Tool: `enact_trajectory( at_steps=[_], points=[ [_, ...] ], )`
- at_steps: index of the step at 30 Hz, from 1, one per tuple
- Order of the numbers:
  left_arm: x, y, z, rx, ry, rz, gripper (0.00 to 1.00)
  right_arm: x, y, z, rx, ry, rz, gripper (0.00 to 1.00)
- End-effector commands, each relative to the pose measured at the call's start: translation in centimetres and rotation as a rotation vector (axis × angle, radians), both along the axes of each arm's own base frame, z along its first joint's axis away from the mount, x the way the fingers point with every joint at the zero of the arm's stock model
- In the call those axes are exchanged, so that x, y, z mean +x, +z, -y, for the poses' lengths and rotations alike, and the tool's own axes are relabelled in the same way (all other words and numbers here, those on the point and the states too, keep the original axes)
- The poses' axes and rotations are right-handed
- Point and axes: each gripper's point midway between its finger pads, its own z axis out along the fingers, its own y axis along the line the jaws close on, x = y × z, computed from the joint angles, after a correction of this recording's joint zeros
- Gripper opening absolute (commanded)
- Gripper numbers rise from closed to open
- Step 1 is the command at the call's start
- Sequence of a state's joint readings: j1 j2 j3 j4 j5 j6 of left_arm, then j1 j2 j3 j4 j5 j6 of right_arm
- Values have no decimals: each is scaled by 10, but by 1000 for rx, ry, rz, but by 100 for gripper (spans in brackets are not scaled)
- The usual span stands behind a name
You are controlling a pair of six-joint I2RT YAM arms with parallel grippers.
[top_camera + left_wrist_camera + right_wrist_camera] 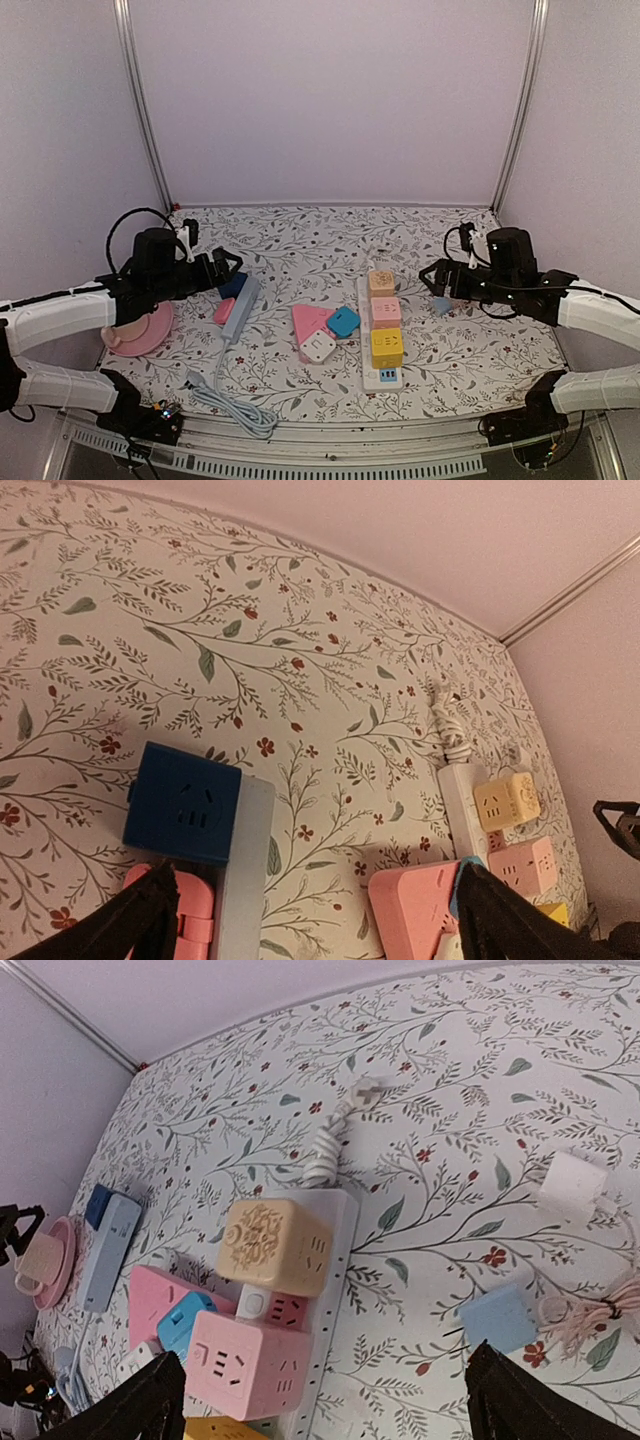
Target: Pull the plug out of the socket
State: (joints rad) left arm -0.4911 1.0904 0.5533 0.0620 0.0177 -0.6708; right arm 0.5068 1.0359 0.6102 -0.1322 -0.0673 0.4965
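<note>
A white socket strip [366, 318] lies mid-table with a beige cube plug [380, 282], a pink cube plug [385, 312] and a yellow cube plug [387, 347] in it. A grey strip [241, 305] on the left carries a dark blue cube plug [233, 285] and a pink plug [223, 310]. My left gripper [225, 265] is open and empty just above the blue cube [185, 802]. My right gripper [432, 275] is open and empty to the right of the white strip [335, 1290], with the beige cube [275, 1245] and pink cube [245, 1365] ahead of it.
A pink flat adapter [308, 320], a teal plug [343, 321] and a white plug [318, 346] lie between the strips. A light blue block [442, 303] lies below my right gripper. A pink cup on a saucer [140, 330] stands at the left, and a grey cable [232, 402] is coiled in front.
</note>
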Motion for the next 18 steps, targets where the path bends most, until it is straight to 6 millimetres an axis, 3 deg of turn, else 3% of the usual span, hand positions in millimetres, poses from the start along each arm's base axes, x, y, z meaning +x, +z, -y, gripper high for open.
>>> enact_trajectory(
  at_steps=[1, 9, 14, 18],
  points=[
    [-3, 3, 14, -36, -38, 10, 97, -30, -2, -27, -25, 38, -22, 99],
    [-8, 10, 35, -72, -86, 18, 97, -103, -42, -72, -54, 196, -144, 100],
    [-14, 11, 57, -88, -138, 13, 97, -121, -66, -76, -95, 206, -205, 100],
    [-21, 7, 77, -120, -186, -5, 97, -129, -88, -67, -105, 180, -255, 99]
  ],
)
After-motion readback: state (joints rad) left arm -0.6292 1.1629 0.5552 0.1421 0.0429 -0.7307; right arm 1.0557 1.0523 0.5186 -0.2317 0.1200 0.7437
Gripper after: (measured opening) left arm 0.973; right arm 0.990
